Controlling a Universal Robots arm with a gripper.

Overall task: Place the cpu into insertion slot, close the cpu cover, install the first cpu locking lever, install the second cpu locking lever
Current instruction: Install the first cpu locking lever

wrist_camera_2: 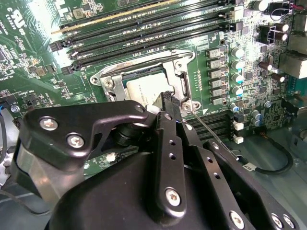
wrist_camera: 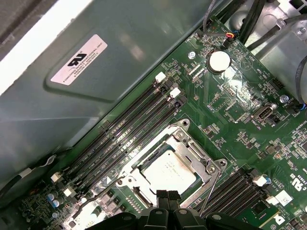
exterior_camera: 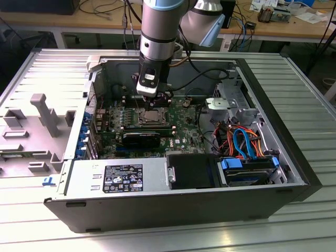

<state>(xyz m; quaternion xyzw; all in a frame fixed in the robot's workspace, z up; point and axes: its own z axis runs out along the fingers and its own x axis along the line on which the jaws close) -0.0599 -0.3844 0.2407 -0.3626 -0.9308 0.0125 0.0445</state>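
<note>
Cpu (wrist_camera: 169,168) fitting, widest first: the open computer case (exterior_camera: 173,210) lies on its side, with the green board (wrist_camera: 230,120) on its floor. Over the insertion slot (exterior_camera: 151,116) the cpu cover (wrist_camera: 196,149) looks folded down, and the chip shows seated through its window — so placing, and likely closing, appear done. One thin locking lever (wrist_camera_2: 213,134) stands free of its catch; the other I cannot make out. The gripper (wrist_camera: 167,195) hovers at the socket's edge, fingertips pressed together with nothing between them — the levers seem left to do.
</note>
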